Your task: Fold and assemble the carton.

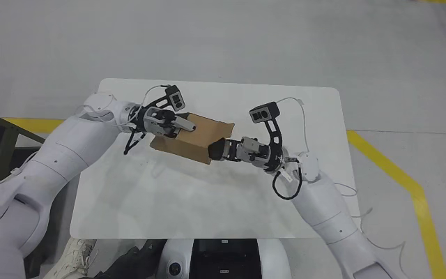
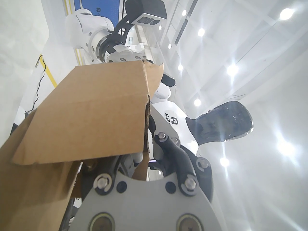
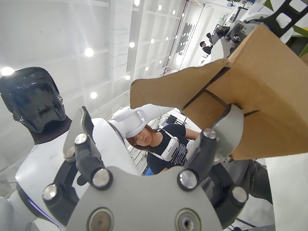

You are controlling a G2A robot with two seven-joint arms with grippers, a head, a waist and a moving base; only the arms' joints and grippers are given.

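Note:
A brown cardboard carton (image 1: 189,136) sits half-formed in the middle of the white table, held up between both arms. My left gripper (image 1: 182,125) is at its far left end, shut on the upper wall edge. In the left wrist view the carton (image 2: 84,111) covers the fingertips, and a flap hangs loose. My right gripper (image 1: 217,149) is at the carton's near right corner. In the right wrist view the right gripper (image 3: 156,111) is wide open. One of its fingers (image 3: 228,121) rests against the carton (image 3: 264,102), and the other stands free.
The white table (image 1: 209,202) has bare surface in front of and behind the carton. Its edges lie some way off on the left and right. Yellow floor tape (image 1: 390,164) runs past the table's right side.

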